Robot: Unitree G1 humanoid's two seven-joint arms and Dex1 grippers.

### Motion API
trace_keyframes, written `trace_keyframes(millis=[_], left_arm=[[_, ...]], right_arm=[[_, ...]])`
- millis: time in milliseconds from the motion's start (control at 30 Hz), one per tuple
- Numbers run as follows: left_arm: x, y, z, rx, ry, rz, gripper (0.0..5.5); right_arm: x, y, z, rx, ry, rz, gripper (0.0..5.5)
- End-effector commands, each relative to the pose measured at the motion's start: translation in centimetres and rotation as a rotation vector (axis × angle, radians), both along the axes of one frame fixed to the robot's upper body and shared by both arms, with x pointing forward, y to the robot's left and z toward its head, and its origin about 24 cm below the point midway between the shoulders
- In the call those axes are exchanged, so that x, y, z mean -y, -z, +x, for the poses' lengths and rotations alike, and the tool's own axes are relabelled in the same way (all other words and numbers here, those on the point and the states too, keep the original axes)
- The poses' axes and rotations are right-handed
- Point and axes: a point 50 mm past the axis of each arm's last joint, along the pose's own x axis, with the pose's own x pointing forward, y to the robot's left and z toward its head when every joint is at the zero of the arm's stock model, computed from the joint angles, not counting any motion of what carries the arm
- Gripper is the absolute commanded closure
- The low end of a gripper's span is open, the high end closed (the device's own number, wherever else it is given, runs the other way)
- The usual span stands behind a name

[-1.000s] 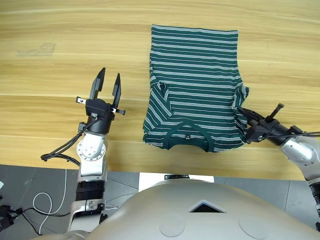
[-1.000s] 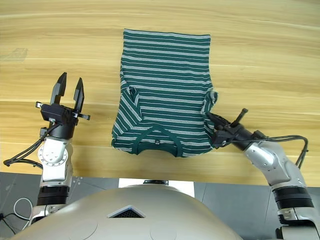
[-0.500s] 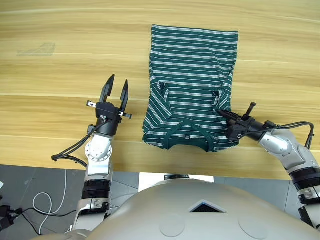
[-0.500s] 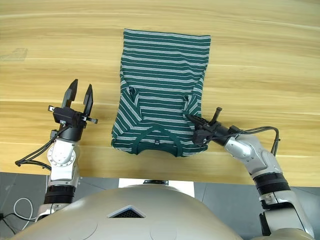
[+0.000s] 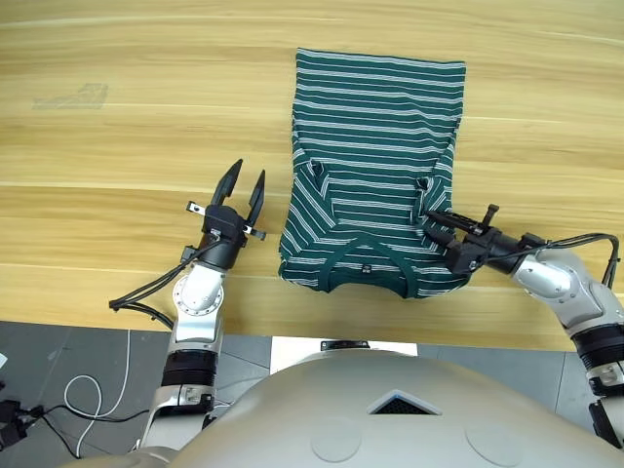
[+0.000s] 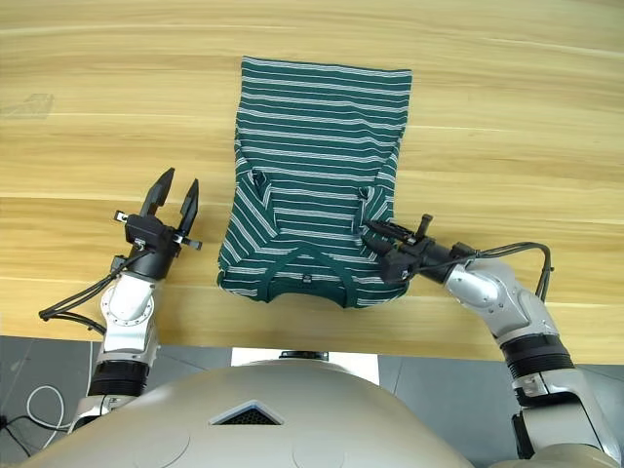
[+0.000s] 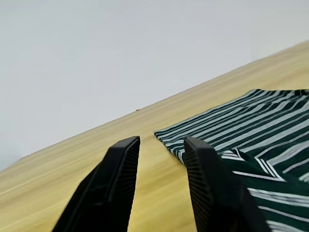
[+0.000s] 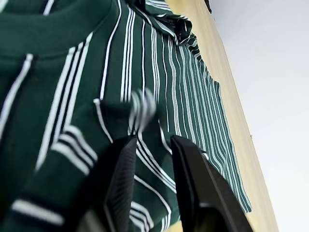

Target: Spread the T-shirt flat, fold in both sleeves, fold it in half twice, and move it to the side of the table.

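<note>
Now that the right sleeve (image 5: 436,190) lies folded in over the striped T-shirt (image 5: 375,117) at upper centre frame, the right gripper (image 5: 434,225) hangs over the shirt's lower right, fingers parted with nothing between them. Half a second ago it was carrying that sleeve inward. The left gripper (image 5: 249,174), partly open and empty, has closed in from the left to just beside the shirt's lower left edge. Both sleeves look done, so the first fold in half likely comes next.

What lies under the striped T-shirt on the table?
Only the wooden table shows around the T-shirt; its folded-in sleeves lie on top. Whatever is beneath the cloth is covered.
</note>
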Motion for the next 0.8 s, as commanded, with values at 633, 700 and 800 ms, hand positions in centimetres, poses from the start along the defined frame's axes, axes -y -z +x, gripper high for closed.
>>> trace_keyframes(millis=[633, 700, 800], left_arm=[[-4.9, -1.2, 1.7, -0.002, 0.155, 0.412, 3.81], [-5.9, -1.1, 1.6, -0.036, 0.225, 0.583, 3.81], [-6.8, -1.2, 1.9, -0.058, 0.258, 0.67, 3.81]], right_arm=[[4.9, -3.0, 0.4, 0.116, 0.245, 0.01, 2.75], [6.1, -2.3, -0.3, 0.095, 0.275, -0.048, 2.75], [6.7, -2.3, -0.7, 0.091, 0.321, -0.008, 2.75]])
